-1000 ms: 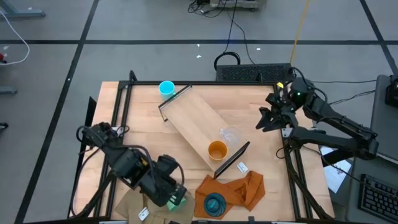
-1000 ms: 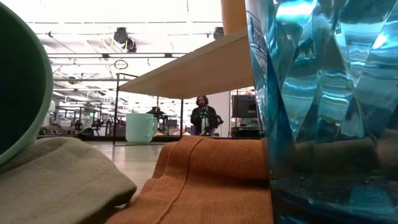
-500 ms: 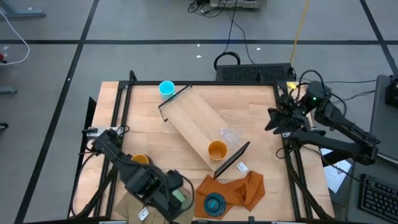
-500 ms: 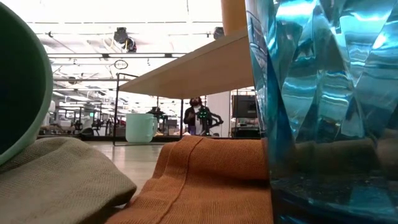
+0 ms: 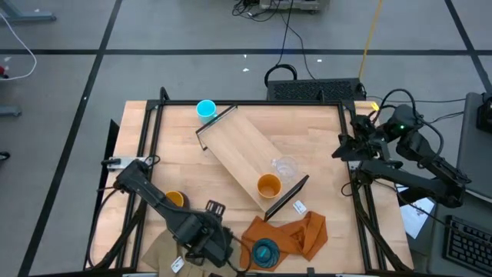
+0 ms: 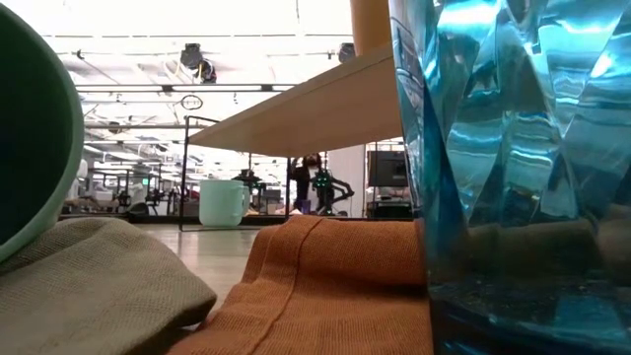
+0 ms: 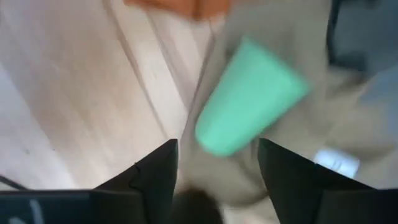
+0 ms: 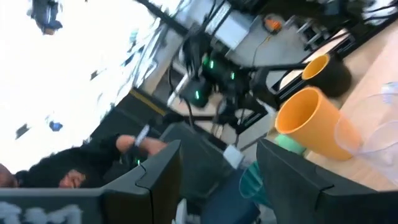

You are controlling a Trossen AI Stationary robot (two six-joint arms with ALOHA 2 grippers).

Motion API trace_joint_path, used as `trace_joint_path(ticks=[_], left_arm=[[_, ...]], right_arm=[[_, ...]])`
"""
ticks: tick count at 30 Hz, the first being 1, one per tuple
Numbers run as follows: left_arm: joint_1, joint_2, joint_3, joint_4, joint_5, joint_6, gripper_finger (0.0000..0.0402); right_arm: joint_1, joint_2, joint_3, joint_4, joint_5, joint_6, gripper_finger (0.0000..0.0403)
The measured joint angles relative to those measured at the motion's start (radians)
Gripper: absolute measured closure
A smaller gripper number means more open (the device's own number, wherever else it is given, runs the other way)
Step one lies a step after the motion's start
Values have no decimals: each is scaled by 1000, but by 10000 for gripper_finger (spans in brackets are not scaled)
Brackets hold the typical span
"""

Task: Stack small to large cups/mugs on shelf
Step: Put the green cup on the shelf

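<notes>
My left gripper (image 7: pixel 214 165) hovers, jaws spread and empty, over the green cup (image 7: pixel 249 96) lying on the tan cloth (image 7: pixel 280 37) (right arm waits, jaws apart); next I must close on it for the shelf (image 5: pixel 246 154).

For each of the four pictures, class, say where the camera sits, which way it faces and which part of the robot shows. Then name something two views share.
High view: overhead, facing down on the light-wood shelf plank; both arms show.
Low view: at tabletop height, facing across; the ribbed teal cup fills its right side, and no arm is clearly seen.
Left wrist view: on the left arm, facing the green cup lying on tan cloth; left gripper open.
Right wrist view: on the right arm, facing across the table; right gripper open.
Shared: the orange cup.
</notes>
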Motion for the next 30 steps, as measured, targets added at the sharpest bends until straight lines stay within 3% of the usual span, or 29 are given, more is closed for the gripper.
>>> trace_joint_path(ticks=[7, 10, 14, 20, 26, 30], left_arm=[[-23, -9, -198, 3, 41, -57, 204], [-23, -14, -227, 0, 129, -52, 194], [-25, -13, -220, 5, 137, -71, 173], [-36, -13, -209, 4, 72, -44, 134], [-71, -13, -209, 8, 12, 78, 96], [-77, -13, -209, 35, -2, 28, 69]], right_arm=[[0, -2, 0, 0, 40, 67, 206], [0, -5, 0, 1, 44, 75, 206], [0, -5, 0, 1, 44, 82, 206], [0, -5, 0, 0, 44, 67, 206], [0, -5, 0, 1, 44, 58, 206], [0, -10, 0, 0, 44, 69, 206]])
